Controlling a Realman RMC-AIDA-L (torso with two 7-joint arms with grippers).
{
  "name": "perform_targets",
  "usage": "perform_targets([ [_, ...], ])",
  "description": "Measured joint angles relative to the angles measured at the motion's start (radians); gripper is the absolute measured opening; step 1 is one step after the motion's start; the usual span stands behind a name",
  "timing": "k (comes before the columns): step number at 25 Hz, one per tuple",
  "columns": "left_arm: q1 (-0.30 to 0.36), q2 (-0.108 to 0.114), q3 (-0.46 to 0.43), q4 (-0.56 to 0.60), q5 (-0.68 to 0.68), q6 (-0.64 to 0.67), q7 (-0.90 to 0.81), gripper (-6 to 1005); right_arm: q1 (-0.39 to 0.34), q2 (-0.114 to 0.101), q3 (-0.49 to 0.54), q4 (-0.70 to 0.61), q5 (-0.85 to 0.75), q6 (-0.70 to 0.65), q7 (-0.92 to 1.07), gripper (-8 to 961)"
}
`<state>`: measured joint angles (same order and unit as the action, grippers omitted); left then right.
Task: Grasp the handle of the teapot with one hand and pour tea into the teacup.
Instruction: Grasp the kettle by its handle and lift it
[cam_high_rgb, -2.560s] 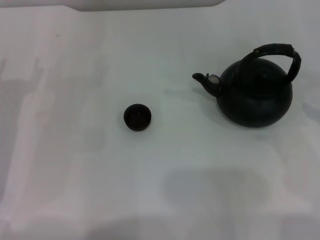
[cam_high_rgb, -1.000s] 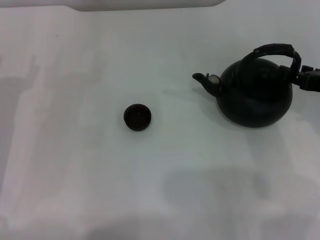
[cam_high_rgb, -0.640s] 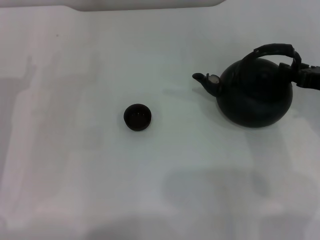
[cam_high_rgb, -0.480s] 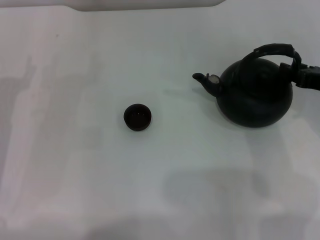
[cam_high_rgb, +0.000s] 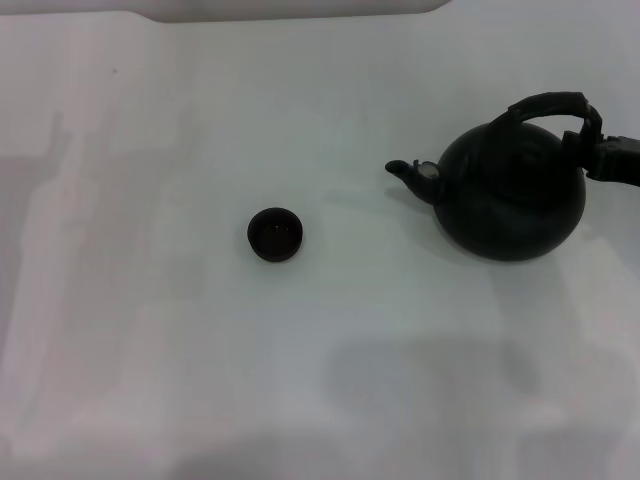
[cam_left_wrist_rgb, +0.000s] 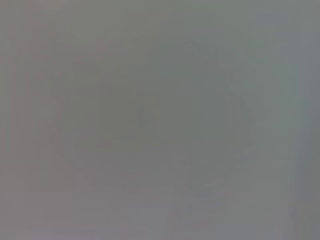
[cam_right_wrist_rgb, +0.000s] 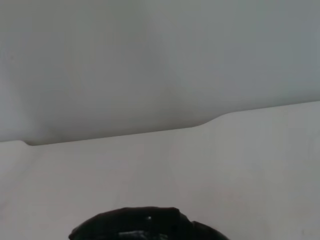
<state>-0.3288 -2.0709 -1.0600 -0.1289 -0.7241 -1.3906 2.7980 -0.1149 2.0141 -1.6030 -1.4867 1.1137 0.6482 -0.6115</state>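
White and smooth, the tabletop (cam_high_rgb: 150, 350) in the head view carries 2 things: 1 squat round black teapot of matte dark metal (cam_high_rgb: 512, 192) on the right and 1 tiny round dark handleless teacup (cam_high_rgb: 275, 234) well apart to its left, the short spout pointing that way. Its 1 thick ribbed black arched handle (cam_high_rgb: 556, 104) loops over the top. Only 1 gripper shows, the black right gripper (cam_high_rgb: 612, 160), touching the handle's right end; whether it grips I cannot tell. Left wrist view: plain grey, nothing distinguishable. Right wrist view: white surface, pale wall, and a dark rounded shape at the edge.
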Motion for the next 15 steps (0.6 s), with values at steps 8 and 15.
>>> perform_targets([
  [8, 0.001, 0.000, 0.000, 0.006, 0.000, -0.015, 0.000, 887, 0.002, 0.001, 0.005, -0.008, 0.005, 0.003, 0.000, 205],
  [15, 0.001, 0.000, 0.000, 0.008, -0.006, -0.016, 0.000, 887, 0.016, -0.001, 0.025, -0.005, 0.046, 0.041, -0.019, 205],
])
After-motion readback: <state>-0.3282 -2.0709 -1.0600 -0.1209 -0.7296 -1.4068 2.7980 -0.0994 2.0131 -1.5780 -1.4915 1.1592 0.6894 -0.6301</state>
